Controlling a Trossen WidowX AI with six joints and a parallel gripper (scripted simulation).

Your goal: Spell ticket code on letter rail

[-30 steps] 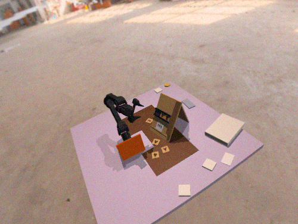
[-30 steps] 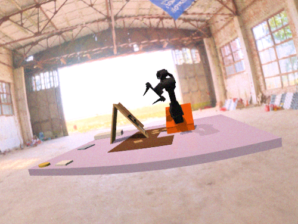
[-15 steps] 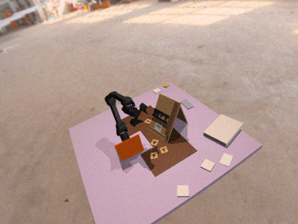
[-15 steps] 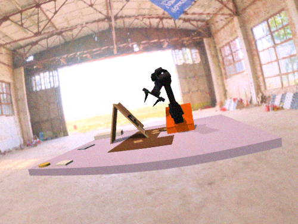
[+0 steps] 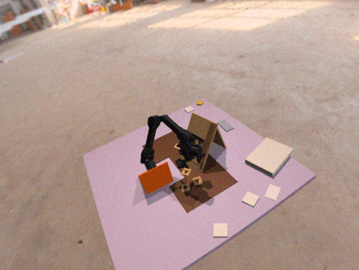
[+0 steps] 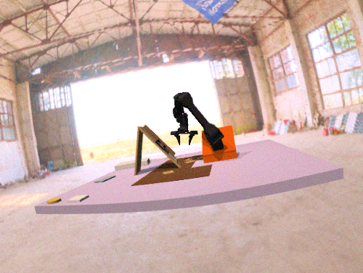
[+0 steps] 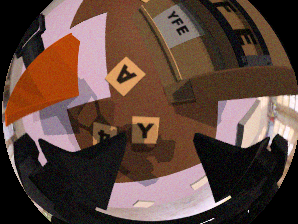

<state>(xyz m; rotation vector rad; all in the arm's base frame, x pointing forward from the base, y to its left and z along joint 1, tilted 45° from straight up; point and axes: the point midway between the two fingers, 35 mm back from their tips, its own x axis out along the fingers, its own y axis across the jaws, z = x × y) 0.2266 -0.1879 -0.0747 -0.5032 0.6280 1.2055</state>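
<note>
My gripper is open and empty, above the brown mat in front of the leaning board. The ticket on the board reads YFE. The dark letter rail holds an F tile and an E tile, F before E; its far part is cut off. On the mat, a Y tile lies face up between the fingertips in the wrist view, well below them. An A tile and a shaded tile lie nearby.
Another tile lies on the mat behind the gripper. An orange panel stands by the arm's base. A thick cream block and several pale flat pieces lie toward the counter edges.
</note>
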